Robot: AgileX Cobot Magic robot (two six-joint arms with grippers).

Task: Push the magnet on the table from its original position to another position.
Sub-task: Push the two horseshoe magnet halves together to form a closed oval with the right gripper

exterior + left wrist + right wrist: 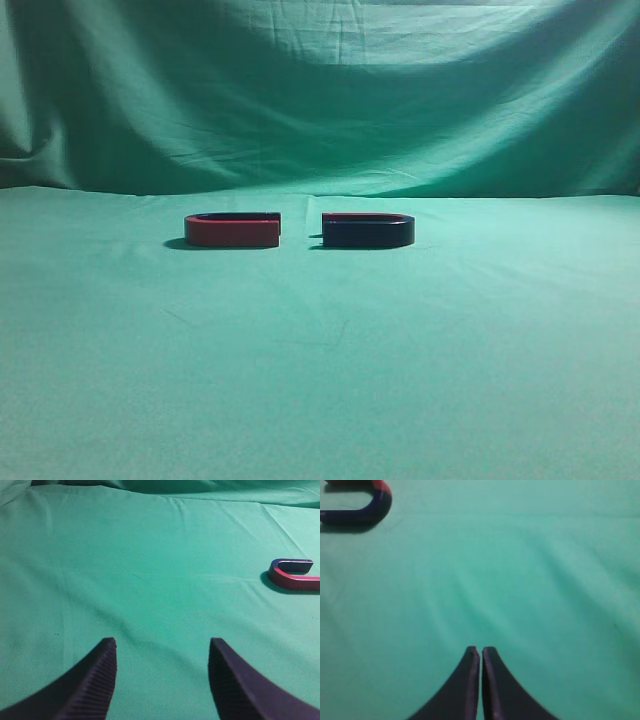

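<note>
The magnet (368,231), a flat U-shaped piece with a dark navy-black outer side and a thin red upper rim, lay on the table (320,380) of wrinkled green cloth, with its curved end pointing toward the right of the exterior view and its open end facing the second magnet (232,230). That second magnet, of the same size but with a red outer side, lay just beside it on the left, open end toward open end, with a bare gap of cloth between the two. In the right wrist view the right hand (481,652) was closed, its two dark fingers pressed together with only a thin slit between them, holding nothing. The magnet (360,505) lay well ahead of this hand and far to its left, at the upper left corner of that view, apart from the fingertips and partly cut by the frame edge. In the left wrist view the left hand (162,647) stood wide, its ribbed fingers (97,680) spread with bare cloth between them, holding nothing. The second magnet (295,575) lay ahead of the left hand and well off to its right, near the frame edge. Neither hand touched either magnet. Neither hand appeared in the exterior view. A green cloth backdrop (320,90) hung behind the table.
</note>
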